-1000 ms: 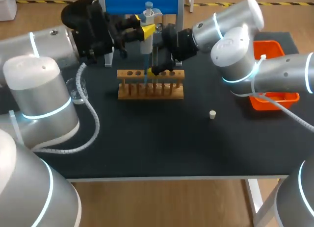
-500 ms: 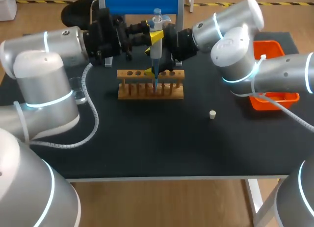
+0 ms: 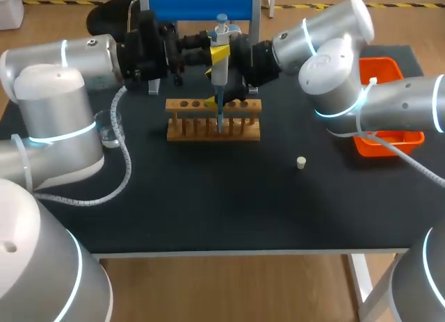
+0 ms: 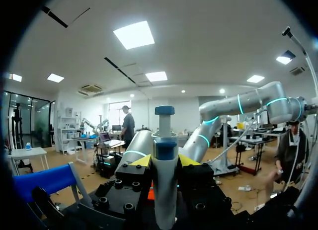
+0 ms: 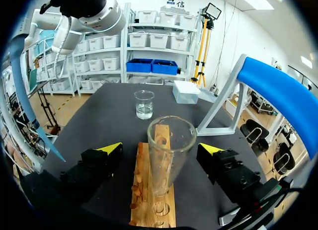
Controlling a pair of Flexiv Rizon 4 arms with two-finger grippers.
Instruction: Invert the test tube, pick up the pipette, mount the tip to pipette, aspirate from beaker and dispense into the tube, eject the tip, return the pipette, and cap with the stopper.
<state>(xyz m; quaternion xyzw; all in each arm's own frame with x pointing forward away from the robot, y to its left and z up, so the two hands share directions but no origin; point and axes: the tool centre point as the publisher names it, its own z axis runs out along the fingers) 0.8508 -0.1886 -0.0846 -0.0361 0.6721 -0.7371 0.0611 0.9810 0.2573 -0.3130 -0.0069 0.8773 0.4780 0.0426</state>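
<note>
My left gripper (image 3: 217,52) (image 4: 165,161) is shut on the white pipette (image 3: 220,54) (image 4: 165,190), held upright above the wooden rack (image 3: 213,120). Its blue tip (image 3: 220,113) (image 5: 39,125) points down toward the rack's holes. In the right wrist view that tip hangs outside one finger, off to the side of the glass test tube (image 5: 169,155). The tube stands mouth up in the rack (image 5: 151,200), between the fingers of my open right gripper (image 3: 229,98) (image 5: 160,149), which do not touch it. The small stopper (image 3: 301,163) lies on the mat to the right.
A glass beaker (image 3: 110,127) (image 5: 144,104) with a little liquid stands at the mat's left. A pale tip box (image 5: 186,94) sits beyond the rack beside the blue-topped stand (image 3: 198,3) (image 5: 278,101). An orange bin (image 3: 389,141) is at the right edge.
My left arm has carried the pipette a little to the right and lower, bringing the tip over the rack beside the tube. The right gripper has stayed open around the tube.
</note>
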